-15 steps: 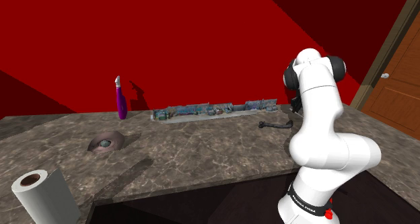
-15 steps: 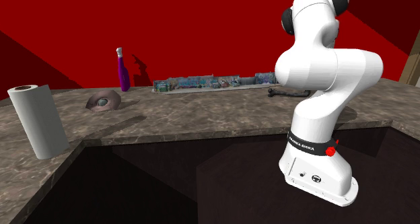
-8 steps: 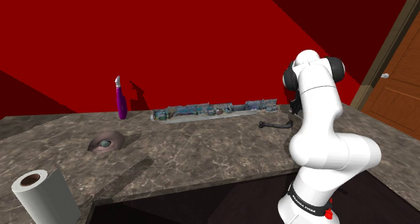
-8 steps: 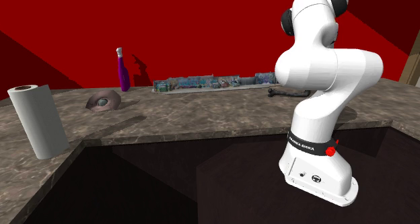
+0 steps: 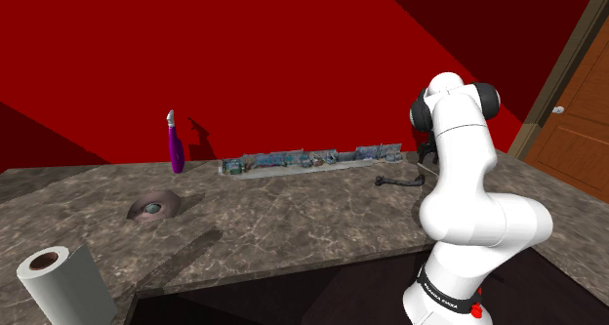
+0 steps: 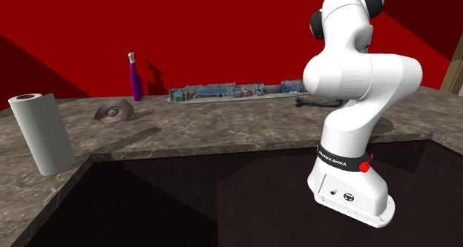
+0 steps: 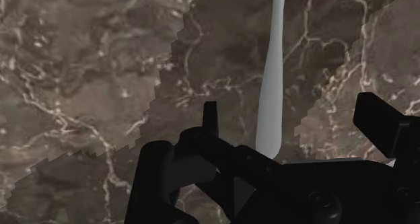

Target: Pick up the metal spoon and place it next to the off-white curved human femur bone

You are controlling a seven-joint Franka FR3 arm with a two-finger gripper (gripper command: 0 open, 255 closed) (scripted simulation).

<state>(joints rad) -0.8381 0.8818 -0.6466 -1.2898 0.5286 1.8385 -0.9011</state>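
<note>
A pale grey spoon handle [image 7: 272, 88] lies on the brown marble counter [image 7: 81, 88], running away from the hand between my fingers. My gripper [image 7: 293, 114] is open, and neither black finger [image 7: 211, 122] touches the handle; the spoon's bowl end is out of view past the wrist picture's top edge. In the shoulder view the black hand [image 5: 426, 157] peeks out behind the white arm, just beside a slender dark bone-shaped object [image 5: 398, 181] lying on the counter. That bone [image 6: 312, 101] also pokes out from behind the arm in the second exterior view.
A long patterned strip [image 5: 312, 161] lies along the red wall, with a purple bottle [image 5: 176, 147] at its left. A round dark dish [image 5: 154, 208] and a paper towel roll [image 5: 60, 279] sit nearer the counter's front edge. A wooden door [image 5: 576, 128] stands at the right.
The black hand behind the arm looks very slightly higher than before. The bone, the bottle, the dish and the roll have not moved.
</note>
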